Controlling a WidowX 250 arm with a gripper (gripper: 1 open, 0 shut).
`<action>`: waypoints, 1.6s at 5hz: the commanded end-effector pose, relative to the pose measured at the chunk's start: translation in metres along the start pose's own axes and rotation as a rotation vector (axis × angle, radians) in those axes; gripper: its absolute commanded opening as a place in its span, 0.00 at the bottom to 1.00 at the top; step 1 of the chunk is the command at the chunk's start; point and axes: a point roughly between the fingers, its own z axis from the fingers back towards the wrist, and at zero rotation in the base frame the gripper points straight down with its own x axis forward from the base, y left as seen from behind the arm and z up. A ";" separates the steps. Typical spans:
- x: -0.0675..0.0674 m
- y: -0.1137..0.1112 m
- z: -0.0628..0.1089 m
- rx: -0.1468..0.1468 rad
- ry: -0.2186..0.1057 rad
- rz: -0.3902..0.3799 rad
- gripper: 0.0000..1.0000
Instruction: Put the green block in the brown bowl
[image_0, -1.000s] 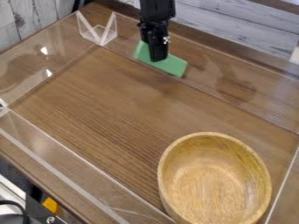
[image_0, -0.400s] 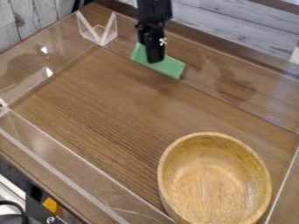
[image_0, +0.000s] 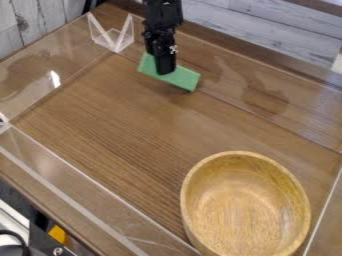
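Leftward across the picture is where both the gripper (image_0: 162, 66) and the green block (image_0: 170, 74) have gone since a second ago: the dark fingers stood right of where they stand now, and the block between them has moved the same way, its near corner pulling back from the spot it covered before. Pointing steeply downward, the gripper has its jaws parted around the block's upper left part, one finger in front of it and one behind. Just above the wooden table (image_0: 120, 130) the gripper holds the block, slightly skewed, at the far end of the surface, close to the clear plastic wall (image_0: 54, 60) that fences the table and not far from a clear folded stand (image_0: 111, 32) at the back left. Well apart from all this, at the near right corner, sits the brown bowl (image_0: 246, 204), wide, shallow and grained, with nothing in it; it has not shifted between the frames. Pale planks (image_0: 267, 35) run behind the table.
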 end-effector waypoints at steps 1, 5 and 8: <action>0.022 0.017 0.007 0.120 -0.081 0.015 0.00; 0.039 -0.006 -0.004 0.156 -0.069 -0.002 0.00; 0.030 0.011 -0.015 0.190 -0.072 0.089 0.00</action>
